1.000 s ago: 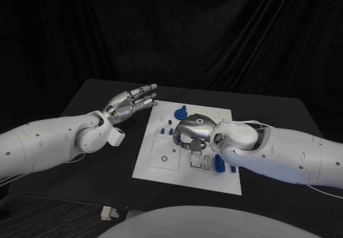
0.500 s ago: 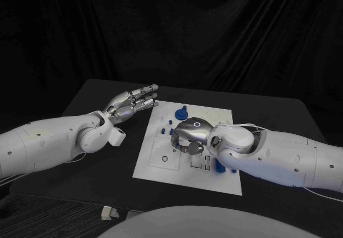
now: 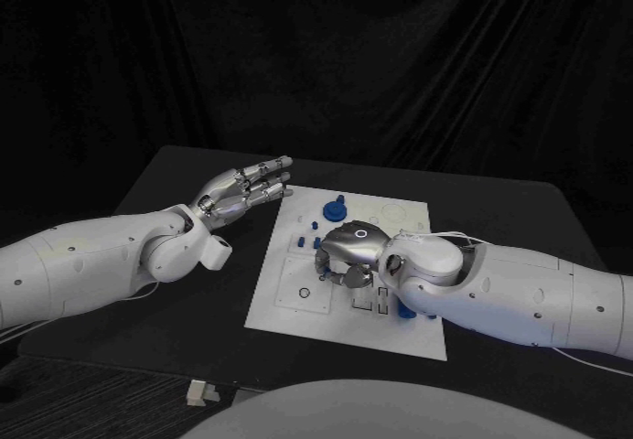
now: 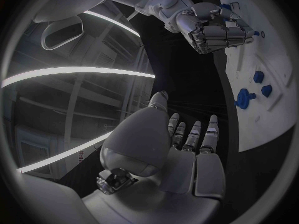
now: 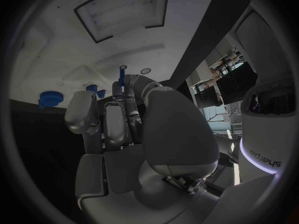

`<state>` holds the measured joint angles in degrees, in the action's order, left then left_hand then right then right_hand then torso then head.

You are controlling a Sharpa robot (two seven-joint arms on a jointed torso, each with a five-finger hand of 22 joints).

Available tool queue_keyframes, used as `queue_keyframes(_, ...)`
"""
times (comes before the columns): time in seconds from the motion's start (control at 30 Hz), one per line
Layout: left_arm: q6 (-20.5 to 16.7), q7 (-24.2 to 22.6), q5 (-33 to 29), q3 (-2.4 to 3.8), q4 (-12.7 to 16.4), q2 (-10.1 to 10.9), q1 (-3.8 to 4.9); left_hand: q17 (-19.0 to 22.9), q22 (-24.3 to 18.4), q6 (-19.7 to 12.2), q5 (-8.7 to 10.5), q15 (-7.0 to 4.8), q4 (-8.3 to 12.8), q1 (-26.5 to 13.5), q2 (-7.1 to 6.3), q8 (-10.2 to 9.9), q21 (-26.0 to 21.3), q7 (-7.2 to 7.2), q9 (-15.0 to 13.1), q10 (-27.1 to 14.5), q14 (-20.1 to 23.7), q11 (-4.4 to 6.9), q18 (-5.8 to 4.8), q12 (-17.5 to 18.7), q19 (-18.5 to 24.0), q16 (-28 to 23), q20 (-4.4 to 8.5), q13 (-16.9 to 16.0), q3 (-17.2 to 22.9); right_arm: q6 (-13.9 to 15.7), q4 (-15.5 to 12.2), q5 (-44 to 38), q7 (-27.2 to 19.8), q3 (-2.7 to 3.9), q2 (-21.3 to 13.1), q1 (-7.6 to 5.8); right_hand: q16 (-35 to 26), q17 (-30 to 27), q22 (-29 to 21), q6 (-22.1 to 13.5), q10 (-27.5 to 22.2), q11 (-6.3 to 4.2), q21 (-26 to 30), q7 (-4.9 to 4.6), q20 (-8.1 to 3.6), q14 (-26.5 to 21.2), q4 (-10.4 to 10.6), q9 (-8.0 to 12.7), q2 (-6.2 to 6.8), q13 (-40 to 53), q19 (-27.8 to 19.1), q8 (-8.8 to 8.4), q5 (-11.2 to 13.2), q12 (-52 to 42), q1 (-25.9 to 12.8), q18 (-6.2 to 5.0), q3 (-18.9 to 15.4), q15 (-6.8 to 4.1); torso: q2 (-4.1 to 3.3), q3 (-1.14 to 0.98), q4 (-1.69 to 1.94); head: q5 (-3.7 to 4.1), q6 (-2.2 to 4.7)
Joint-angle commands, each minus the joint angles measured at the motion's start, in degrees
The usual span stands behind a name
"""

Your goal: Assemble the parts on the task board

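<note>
The white task board point(image 3: 297, 311) lies in the middle of the black table. My right hand point(image 3: 346, 251) hovers low over the board's centre, fingers curled downward. In the right wrist view a thin blue peg point(image 5: 121, 77) sticks out between its fingertips. The left wrist view has that peg point(image 4: 254, 34) close to a small round hole in the board point(image 4: 274, 59). My left hand point(image 3: 244, 192) floats beside the board's far left corner with straight fingers, slightly apart and holding nothing. A blue gear-shaped part point(image 3: 335, 207) stands at the board's far edge.
Small blue pieces point(image 3: 304, 242) sit left of my right hand, and others point(image 3: 406, 306) lie by its wrist. A square recess point(image 5: 121, 12) is set into the board. Bare black table point(image 3: 172, 311) surrounds the board.
My right arm has slid a little to the left over the board and the hand has sunk slightly. The left hand has stayed put.
</note>
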<state>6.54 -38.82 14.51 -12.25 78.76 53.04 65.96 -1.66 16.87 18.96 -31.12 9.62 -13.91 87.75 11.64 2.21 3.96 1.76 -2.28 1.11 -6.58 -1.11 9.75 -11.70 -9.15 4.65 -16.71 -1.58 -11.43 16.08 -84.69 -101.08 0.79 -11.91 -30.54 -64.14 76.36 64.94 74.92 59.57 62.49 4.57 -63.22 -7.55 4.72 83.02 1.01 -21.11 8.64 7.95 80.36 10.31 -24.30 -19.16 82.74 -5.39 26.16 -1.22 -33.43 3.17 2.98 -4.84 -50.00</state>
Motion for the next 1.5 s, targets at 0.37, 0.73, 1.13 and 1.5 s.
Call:
queue_keyframes(0.37,0.8,-2.7,-0.3,0.06,-0.1,-0.2,-0.08,-0.1,0.0,0.1,0.25,0.17,0.1,0.0,0.26,0.2,0.3,0.26,0.0,-0.1,-0.2,-0.29,0.04,0.2,-0.3,0.4,-0.09,0.0,0.2,0.2,0.6,-0.2,0.9,0.05,0.8,0.50,0.3,0.0,8.3,-0.6,1.0,-0.73,0.1,-0.03,0.25,0.1,-0.4,0.1,-0.16,0.0,-0.1,-0.37,-0.3,0.1,0.5,0.21,0.1,0.45,0.01,0.00,-0.02,-0.07,0.00)
queue_keyframes(0.73,1.0,-2.4,-0.3,0.06,-0.2,-0.3,-0.08,-0.1,-0.1,0.1,0.24,0.22,0.1,0.0,0.28,0.2,0.3,0.28,0.0,-0.1,-0.2,-0.33,0.01,0.3,-0.4,0.4,-0.10,0.0,0.2,-0.6,1.5,-0.2,1.0,0.05,1.8,0.78,0.3,0.0,8.3,-0.6,1.0,-0.72,0.1,-0.04,0.25,0.1,-0.4,0.1,-0.17,0.0,-0.1,-0.39,-0.3,0.1,0.5,0.22,0.1,0.46,0.01,0.01,-0.03,0.01,0.00)
queue_keyframes(1.13,1.3,-2.3,-0.3,0.06,-0.3,-0.3,-0.11,-0.1,0.0,0.0,0.24,0.27,0.1,0.0,0.29,0.2,0.4,0.29,0.0,-0.1,-0.2,-0.38,-0.01,0.3,-0.4,0.4,-0.11,0.0,0.2,-1.8,2.2,-0.2,2.1,0.05,1.9,1.30,0.2,-0.2,8.2,-0.7,1.0,-0.65,0.3,-0.12,0.30,0.1,-0.7,0.2,-0.19,0.0,-0.2,-0.69,-0.6,0.3,0.7,0.15,0.3,0.50,-0.03,0.02,0.01,0.04,0.00)
queue_keyframes(1.5,1.6,-2.1,-0.3,0.06,-0.4,-0.5,-0.21,-0.1,0.0,-0.1,0.24,0.34,0.1,0.0,0.34,0.2,0.4,0.32,0.0,-0.1,-0.2,-0.44,-0.04,0.4,-0.5,0.4,-0.12,0.0,0.3,-1.4,2.1,-0.2,2.2,0.05,1.7,1.39,0.2,-0.2,8.2,-0.7,1.0,-0.62,0.3,-0.14,0.31,0.1,-0.8,0.2,-0.21,0.0,-0.2,-0.78,-0.7,0.3,0.8,0.14,0.4,0.52,0.02,0.01,-0.02,0.01,0.00)
